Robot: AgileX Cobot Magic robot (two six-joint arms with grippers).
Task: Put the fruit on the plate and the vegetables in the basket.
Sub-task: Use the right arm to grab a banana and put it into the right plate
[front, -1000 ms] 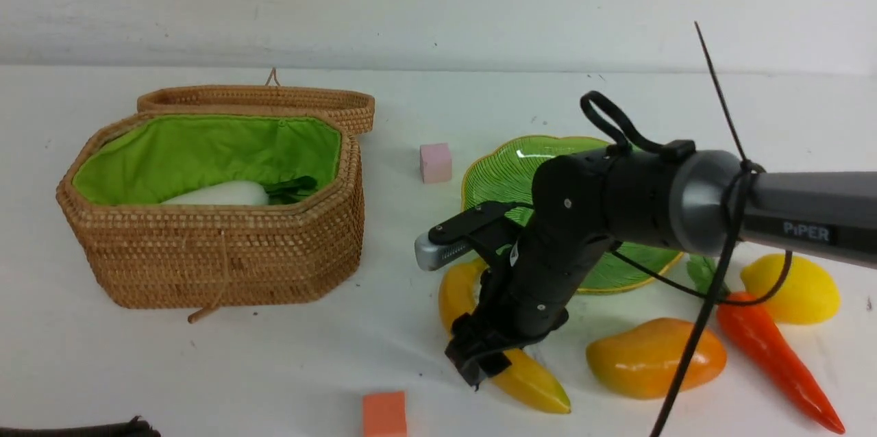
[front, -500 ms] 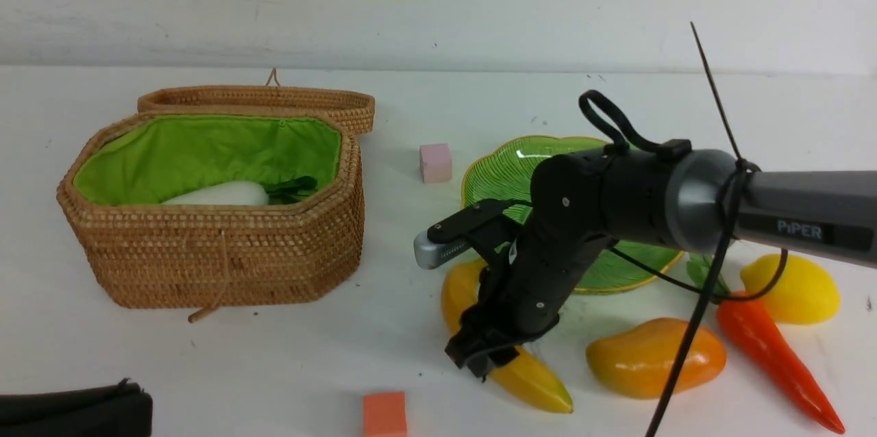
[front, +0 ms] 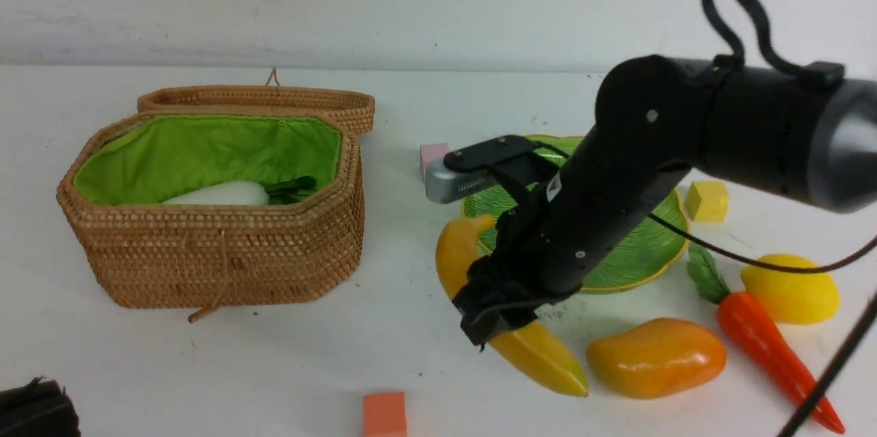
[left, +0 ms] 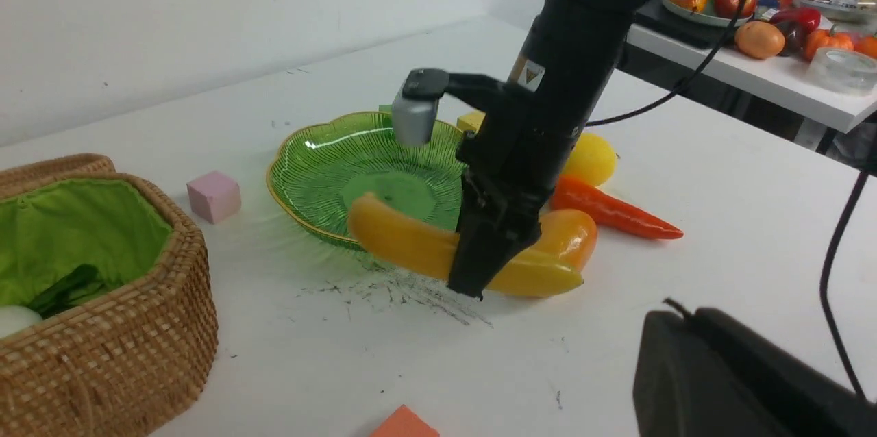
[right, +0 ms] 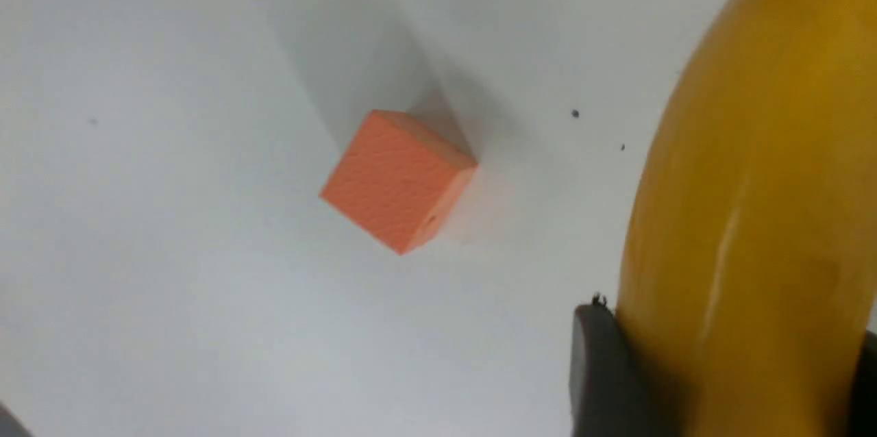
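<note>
The right gripper (front: 495,327) was clamped on the banana (front: 541,355), and that was the whole story of the moment. Its jaws pinched the fruit across the middle, one dark finger (right: 599,368) pressed flat against the yellow skin in the wrist view. The banana ran slantwise through the grip: its blunt end poked up toward the plate (front: 644,252), right at the near rim, and its tip stuck out low on the other side, pointing toward the mango (front: 656,357). Whether the banana was clear of the table (front: 342,355) could not be told.

The mango lay just beside that tip, on the table in front of the plate. Further right sat the carrot (front: 767,338), leaves toward the plate, and the lemon (front: 791,288) just beyond it. None of them was on the plate, whose visible surface held nothing.

Over on the left stood the basket (front: 219,259), lid (front: 260,98) thrown back, and the radish (front: 219,194) lay inside on the green lining, well apart from the gripper.

An orange cube (front: 384,413) sat near the front edge, a pink cube (front: 430,153) behind the arm's camera, a yellow cube (front: 707,201) by the plate's far right rim.

The left gripper (left: 692,334) hung high at the near left, clenched, well away from all the fruit.
</note>
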